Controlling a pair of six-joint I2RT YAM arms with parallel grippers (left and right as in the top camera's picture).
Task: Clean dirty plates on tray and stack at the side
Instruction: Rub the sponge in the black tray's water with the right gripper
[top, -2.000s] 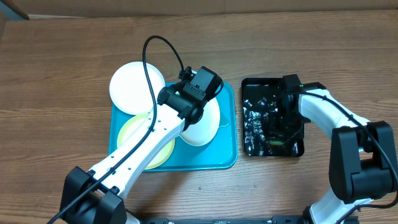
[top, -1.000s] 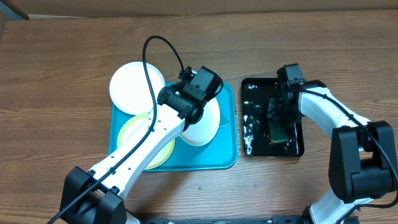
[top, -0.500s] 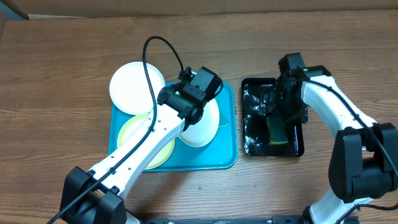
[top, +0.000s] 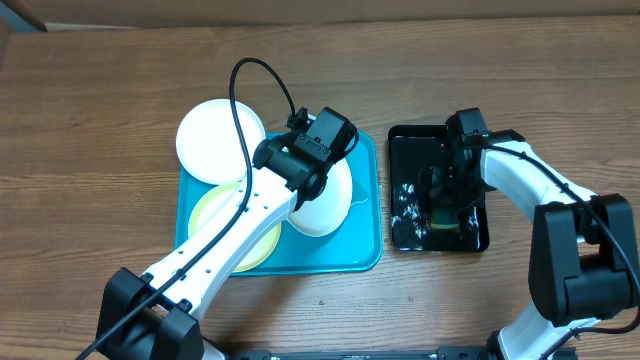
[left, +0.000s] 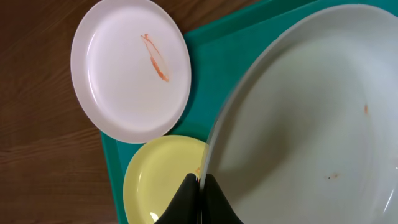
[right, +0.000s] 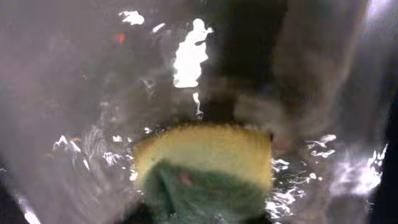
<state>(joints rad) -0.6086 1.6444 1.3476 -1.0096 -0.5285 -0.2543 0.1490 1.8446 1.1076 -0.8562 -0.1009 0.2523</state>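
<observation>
Left fingers clamped on white plate rim, tray 3 o'clock. Right fingers at sponge in black tray, grip unreadable. Risk: thin rim pinch slips once scrubbing pushes it.

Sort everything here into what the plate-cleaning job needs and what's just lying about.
For the job:
smeared white plate
yellow plate
white plate, pinched at its rim by the left fingers
blue tray
sponge in the black tray

Lying about:
cardboard at the back
</observation>
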